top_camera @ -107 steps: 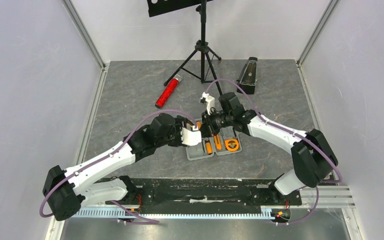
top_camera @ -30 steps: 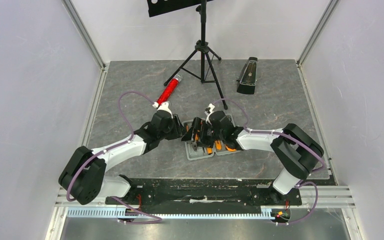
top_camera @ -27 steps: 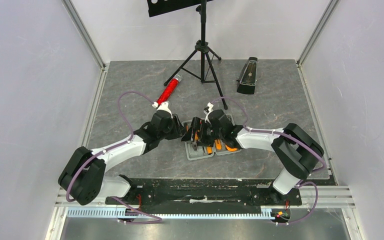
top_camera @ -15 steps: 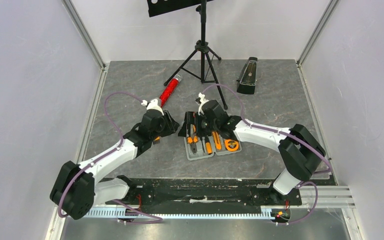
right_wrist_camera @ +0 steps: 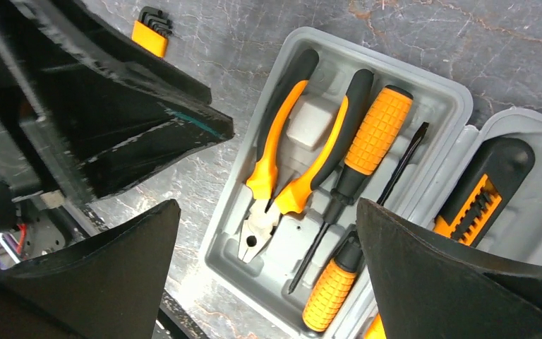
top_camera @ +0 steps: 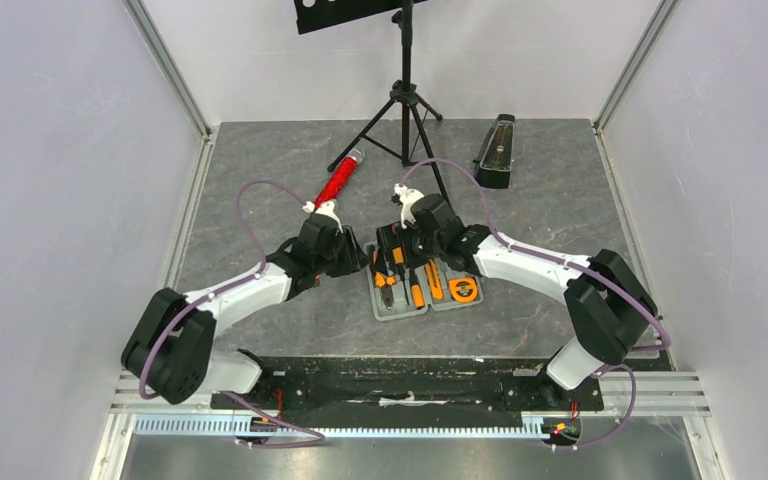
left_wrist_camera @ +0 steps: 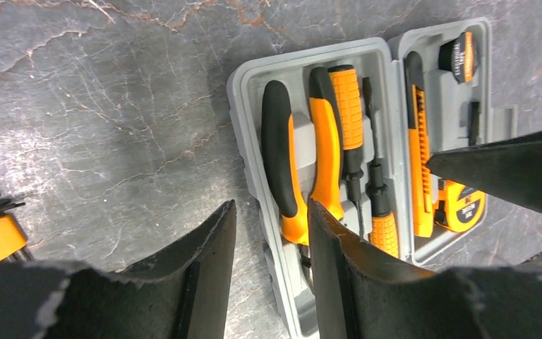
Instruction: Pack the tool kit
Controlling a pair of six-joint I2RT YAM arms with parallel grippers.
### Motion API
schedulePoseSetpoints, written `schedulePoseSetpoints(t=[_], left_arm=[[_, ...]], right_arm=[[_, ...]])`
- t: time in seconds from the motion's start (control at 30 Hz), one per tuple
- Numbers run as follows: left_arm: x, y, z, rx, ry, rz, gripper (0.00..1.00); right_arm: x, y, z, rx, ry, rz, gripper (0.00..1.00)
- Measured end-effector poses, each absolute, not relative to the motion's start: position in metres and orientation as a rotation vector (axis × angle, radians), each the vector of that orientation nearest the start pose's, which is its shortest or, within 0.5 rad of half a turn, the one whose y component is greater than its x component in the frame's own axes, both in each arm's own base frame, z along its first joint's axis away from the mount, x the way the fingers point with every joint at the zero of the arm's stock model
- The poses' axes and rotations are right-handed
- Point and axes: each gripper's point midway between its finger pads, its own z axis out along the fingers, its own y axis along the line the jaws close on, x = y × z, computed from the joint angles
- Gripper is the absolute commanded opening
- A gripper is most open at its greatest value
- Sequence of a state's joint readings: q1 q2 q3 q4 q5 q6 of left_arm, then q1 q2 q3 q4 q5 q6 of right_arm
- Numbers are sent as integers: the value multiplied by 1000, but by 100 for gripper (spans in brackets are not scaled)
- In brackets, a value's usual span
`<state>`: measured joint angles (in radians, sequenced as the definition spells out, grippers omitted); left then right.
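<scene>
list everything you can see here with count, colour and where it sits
case: 1, grey, open flat at table centre
pliers: 1, orange and black, left half of case
screwdrivers: 2, orange handles, beside the pliers
knife: 1, orange and black, right half of case
tape measure: 1, orange, beside the knife
hex key set: 1, orange holder with black keys, on the table outside the case
glittery cylinder: 1, red, beyond the left arm
metronome: 1, black, far right
music stand: 1, black, far edge
table: 1, grey marbled
left tool: 1, black, open, over the case's left edge
right tool: 1, black, wide open, over the pliers
</scene>
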<state>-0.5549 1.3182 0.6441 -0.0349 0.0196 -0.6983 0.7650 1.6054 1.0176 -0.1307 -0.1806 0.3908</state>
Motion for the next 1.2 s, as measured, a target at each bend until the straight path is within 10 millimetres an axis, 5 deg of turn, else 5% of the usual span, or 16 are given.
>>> schedulePoseSetpoints(t=[0.27, 0.4, 0.63, 1.2], left_arm=[[294, -221, 51, -156, 2443, -636, 43], [299, -224, 44, -157, 2455, -628, 38], [301, -226, 45, -156, 2449, -632, 32], [304, -225, 43, -167, 2448, -616, 29]], right_arm=[[276, 323, 94, -637, 2283, 737, 97], [273, 317, 81, -654, 2280, 714, 78], [281, 321, 86, -659, 2231, 739, 41], [297, 333, 51, -655, 2301, 707, 12]])
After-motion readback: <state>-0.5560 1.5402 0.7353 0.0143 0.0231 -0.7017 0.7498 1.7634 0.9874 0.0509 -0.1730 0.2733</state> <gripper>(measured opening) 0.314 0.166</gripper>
